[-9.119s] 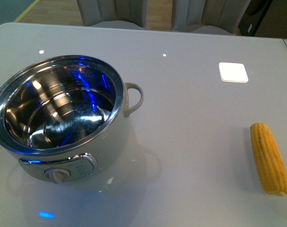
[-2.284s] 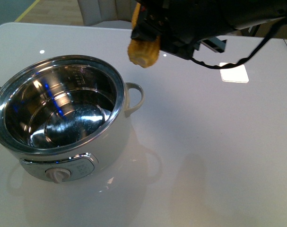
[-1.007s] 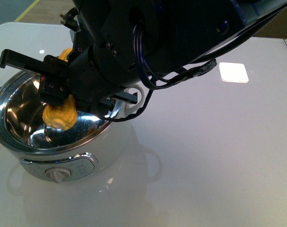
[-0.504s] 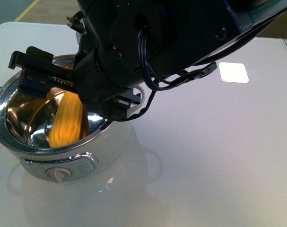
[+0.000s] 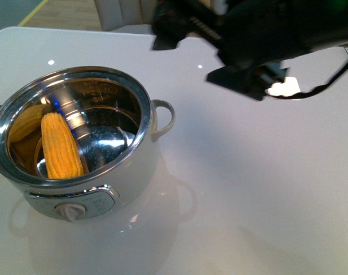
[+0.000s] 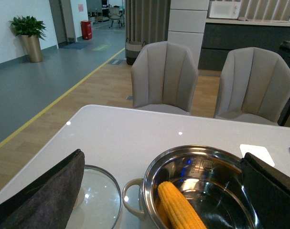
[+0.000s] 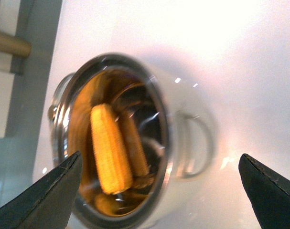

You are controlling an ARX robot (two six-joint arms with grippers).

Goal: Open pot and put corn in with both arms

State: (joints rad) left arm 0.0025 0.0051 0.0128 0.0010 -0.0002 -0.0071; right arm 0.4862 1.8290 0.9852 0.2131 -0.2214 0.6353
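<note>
White table (image 5: 248, 189) bears the pot (image 5: 136, 172) and glass lid (image 6: 97, 200).

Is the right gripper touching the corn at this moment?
Apart. The right wrist view shows the corn lying inside the pot, with both open fingertips well clear. In the front view the right gripper is off beyond the pot.

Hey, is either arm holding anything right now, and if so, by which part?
Nothing is held. Both grippers are open and empty: the right gripper has spread fingers, and the corn lies loose inside the pot.
</note>
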